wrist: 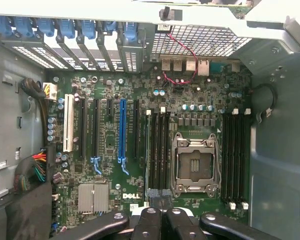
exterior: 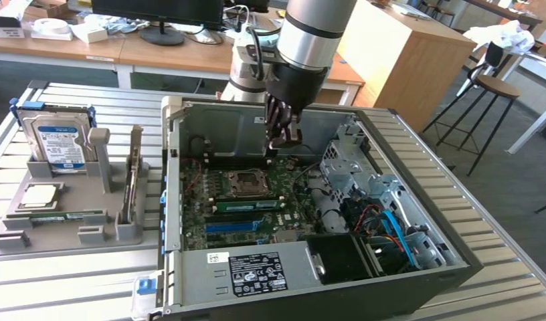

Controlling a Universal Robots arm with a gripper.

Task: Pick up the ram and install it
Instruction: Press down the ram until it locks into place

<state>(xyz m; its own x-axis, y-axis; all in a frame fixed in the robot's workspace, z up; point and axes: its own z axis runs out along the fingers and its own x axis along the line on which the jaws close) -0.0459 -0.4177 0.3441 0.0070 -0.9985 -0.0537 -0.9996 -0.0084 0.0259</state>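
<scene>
The black claw (exterior: 285,137) hangs closed and empty-handed over the green motherboard (exterior: 246,207), with the thin green ram stick (exterior: 248,205) seated in its slot below.

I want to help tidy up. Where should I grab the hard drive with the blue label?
Its top edge, from straight above: the hard drive stands upright in the grey holder, bottom tucked in, top free.
</scene>
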